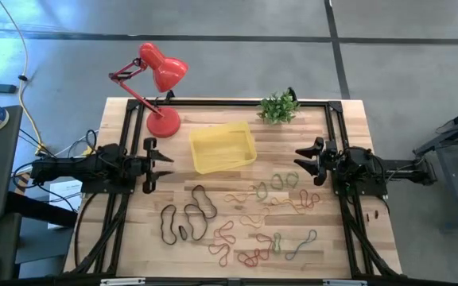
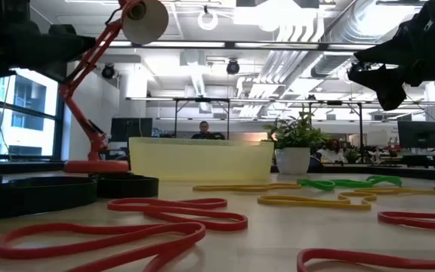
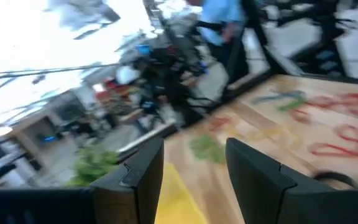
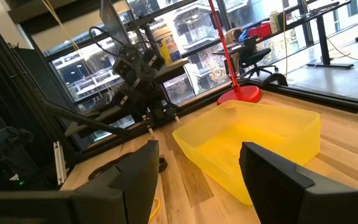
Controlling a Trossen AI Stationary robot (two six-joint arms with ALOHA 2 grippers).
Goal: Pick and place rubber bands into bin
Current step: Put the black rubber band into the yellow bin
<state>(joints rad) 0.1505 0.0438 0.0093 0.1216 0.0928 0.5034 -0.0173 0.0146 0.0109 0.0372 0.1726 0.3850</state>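
While bin [image 1: 223,147] sits between | left gripper [image 1: 163,164], right gripper [image 1: 302,161] agape, empty

around the yellow bin [image 1: 223,147], my way in is mostly clear: bare wood lies on its left and right sides, and both my claws hang apart from it. behind its left corner stands the red desk lamp [image 1: 158,83], its head high over the table. behind its right corner sits a small potted plant [image 1: 277,108]. rubber bands [image 1: 237,218] litter the boards in front of the bin.
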